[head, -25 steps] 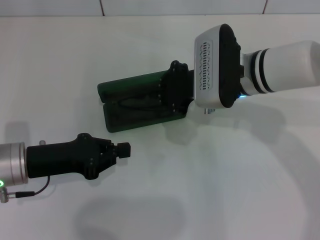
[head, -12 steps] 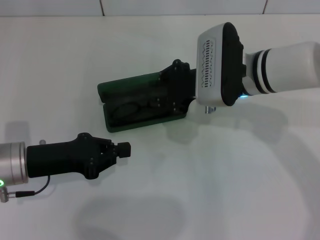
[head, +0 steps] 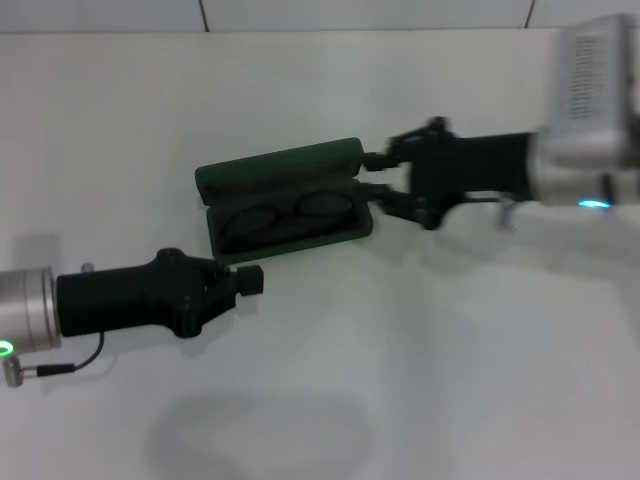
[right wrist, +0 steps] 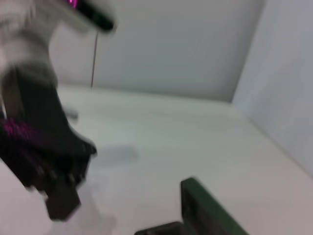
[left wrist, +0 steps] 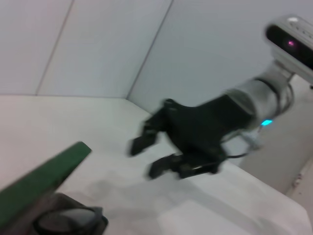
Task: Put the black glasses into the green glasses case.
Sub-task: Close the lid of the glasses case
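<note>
The green glasses case (head: pixel 283 166) lies open in the middle of the white table, lid standing at its far side. The black glasses (head: pixel 290 212) lie inside it on the lining, lenses side by side. My right gripper (head: pixel 370 175) is open and empty, just off the case's right end, at about lid height. My left gripper (head: pixel 251 281) is shut and empty, close to the case's near left corner. The left wrist view shows the case lid (left wrist: pixel 44 178), one lens (left wrist: pixel 63 220) and the right gripper (left wrist: pixel 151 156) open. The right wrist view shows the case (right wrist: pixel 205 210).
The white table (head: pixel 420 380) spreads all around the case. A tiled wall edge runs along the far side. The left arm's cable (head: pixel 70 365) hangs by its silver wrist at the near left.
My right gripper has drawn back to the right off the case, leaving the glasses lying in it. My left gripper has moved a little toward the case.
</note>
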`<state>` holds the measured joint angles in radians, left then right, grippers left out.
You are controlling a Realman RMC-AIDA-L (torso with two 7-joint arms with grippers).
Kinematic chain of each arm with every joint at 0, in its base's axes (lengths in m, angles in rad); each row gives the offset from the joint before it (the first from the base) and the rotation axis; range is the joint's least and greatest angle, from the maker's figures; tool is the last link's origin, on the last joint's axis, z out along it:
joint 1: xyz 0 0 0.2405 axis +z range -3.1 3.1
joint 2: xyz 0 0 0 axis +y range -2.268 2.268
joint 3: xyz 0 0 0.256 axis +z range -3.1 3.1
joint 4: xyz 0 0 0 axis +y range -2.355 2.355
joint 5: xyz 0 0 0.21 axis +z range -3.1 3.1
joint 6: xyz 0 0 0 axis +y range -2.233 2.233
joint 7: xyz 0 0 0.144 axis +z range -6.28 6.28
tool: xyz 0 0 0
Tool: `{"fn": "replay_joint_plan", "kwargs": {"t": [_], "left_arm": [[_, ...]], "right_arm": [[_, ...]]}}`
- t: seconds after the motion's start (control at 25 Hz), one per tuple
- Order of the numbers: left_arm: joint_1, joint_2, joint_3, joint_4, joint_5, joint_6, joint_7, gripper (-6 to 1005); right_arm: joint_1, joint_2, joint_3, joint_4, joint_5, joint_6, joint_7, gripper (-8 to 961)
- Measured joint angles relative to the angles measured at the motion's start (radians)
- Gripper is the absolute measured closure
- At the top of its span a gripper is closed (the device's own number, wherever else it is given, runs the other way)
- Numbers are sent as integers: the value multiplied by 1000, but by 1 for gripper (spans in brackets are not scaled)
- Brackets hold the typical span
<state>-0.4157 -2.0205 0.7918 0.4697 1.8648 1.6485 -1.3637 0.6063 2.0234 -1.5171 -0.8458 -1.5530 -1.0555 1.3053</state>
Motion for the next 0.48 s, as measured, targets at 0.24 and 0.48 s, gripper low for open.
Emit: {"fn": "replay_joint_plan", "kwargs": {"t": [0.24,0.48], "left_arm": [[-27,-6,-39,-3,-1,-95,-17,999],[-54,-7,-38,-7,7,-215,-26,999]], "right_arm": [[-109,-14,315,116,-6,-295,-61,666],[-192,-24,460,266,-10,-410,-199,556]]}}
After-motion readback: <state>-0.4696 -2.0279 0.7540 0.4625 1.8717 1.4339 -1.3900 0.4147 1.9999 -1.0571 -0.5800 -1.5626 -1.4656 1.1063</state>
